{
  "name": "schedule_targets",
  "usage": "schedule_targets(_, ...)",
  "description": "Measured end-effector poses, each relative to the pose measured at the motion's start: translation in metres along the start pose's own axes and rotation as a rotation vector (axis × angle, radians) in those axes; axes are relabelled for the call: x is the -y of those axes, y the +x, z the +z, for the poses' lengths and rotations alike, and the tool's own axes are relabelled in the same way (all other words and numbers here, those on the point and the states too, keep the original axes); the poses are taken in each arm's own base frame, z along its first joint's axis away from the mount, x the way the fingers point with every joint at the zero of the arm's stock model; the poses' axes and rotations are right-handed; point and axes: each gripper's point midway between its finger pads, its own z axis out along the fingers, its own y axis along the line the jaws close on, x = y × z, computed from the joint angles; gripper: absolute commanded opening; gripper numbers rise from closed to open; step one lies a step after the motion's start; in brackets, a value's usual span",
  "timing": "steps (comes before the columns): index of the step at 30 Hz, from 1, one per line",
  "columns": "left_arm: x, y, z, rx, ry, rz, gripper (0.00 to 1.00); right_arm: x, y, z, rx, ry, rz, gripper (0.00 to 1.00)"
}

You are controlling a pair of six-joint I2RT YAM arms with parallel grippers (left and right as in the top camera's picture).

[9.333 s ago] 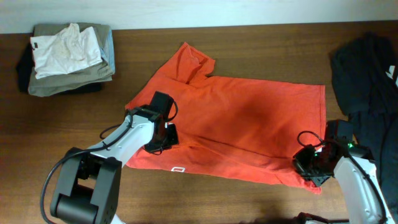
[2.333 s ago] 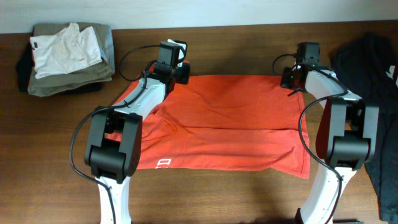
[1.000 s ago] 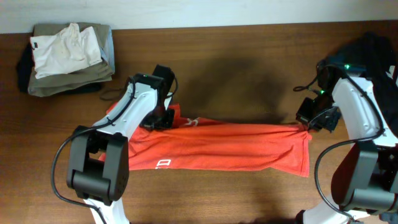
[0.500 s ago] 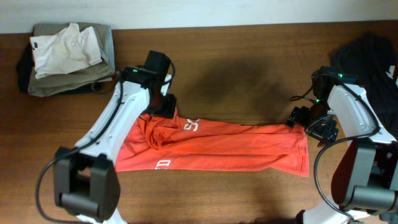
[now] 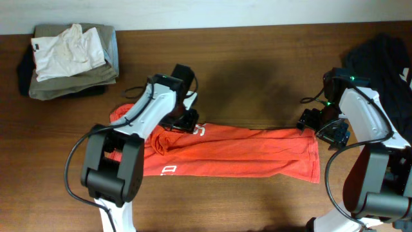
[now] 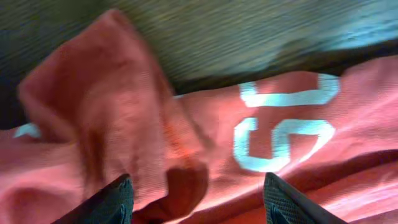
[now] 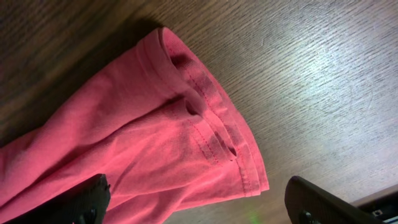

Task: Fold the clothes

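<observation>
The clothes, a red-orange T-shirt (image 5: 244, 154), lie folded into a long band across the table's middle, white lettering (image 5: 198, 131) at the upper left and a small white label (image 5: 169, 169) near the front edge. My left gripper (image 5: 185, 120) hovers open over the bunched left end; in the left wrist view its fingers (image 6: 115, 202) straddle a rumpled fold of the shirt (image 6: 186, 124) beside the lettering (image 6: 283, 124). My right gripper (image 5: 317, 127) stands open at the band's upper right corner, with the stitched hem (image 7: 217, 143) lying loose between its fingers (image 7: 87, 196).
A stack of khaki-grey folded garments with a white top (image 5: 67, 58) sits at the back left corner. A dark garment (image 5: 380, 71) is heaped at the right edge, behind my right arm. Bare wood (image 5: 257, 77) shows behind the shirt.
Both grippers have let go of the shirt's folded-over edge and now stand open. My left gripper has shifted right along the band's upper edge; the right one has stayed put for the last half second.
</observation>
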Motion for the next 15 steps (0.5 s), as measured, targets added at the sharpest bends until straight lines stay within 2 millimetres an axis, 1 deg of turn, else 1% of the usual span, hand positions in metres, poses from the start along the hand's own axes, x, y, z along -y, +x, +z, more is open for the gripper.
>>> schedule_targets(1, 0.005, -0.003, 0.0, 0.012, 0.003, 0.013, 0.66, 0.0, 0.0, 0.0, 0.0, 0.0, 0.0, 0.93)
schedule_targets(3, 0.009, -0.007, 0.001, 0.032, 0.008, 0.021, 0.66, 0.0, 0.0, 0.0, 0.0, 0.0, 0.0, 0.93)
schedule_targets(7, 0.008, -0.011, 0.001, 0.047, 0.001, 0.02, 0.66, 0.0, 0.0, 0.0, 0.0, 0.0, 0.0, 0.93)
schedule_targets(10, -0.002, -0.017, 0.005, 0.061, -0.055, 0.018, 0.66, 0.0, 0.0, 0.0, 0.0, 0.0, 0.0, 0.93)
schedule_targets(13, -0.014, -0.013, 0.025, 0.016, -0.109, 0.003, 0.66, 0.0, 0.0, 0.0, 0.0, 0.0, -0.001, 0.93)
schedule_targets(15, -0.02, -0.013, 0.028, 0.012, -0.126, -0.013, 0.63, 0.0, -0.001, 0.0, 0.003, -0.002, -0.001, 0.93)
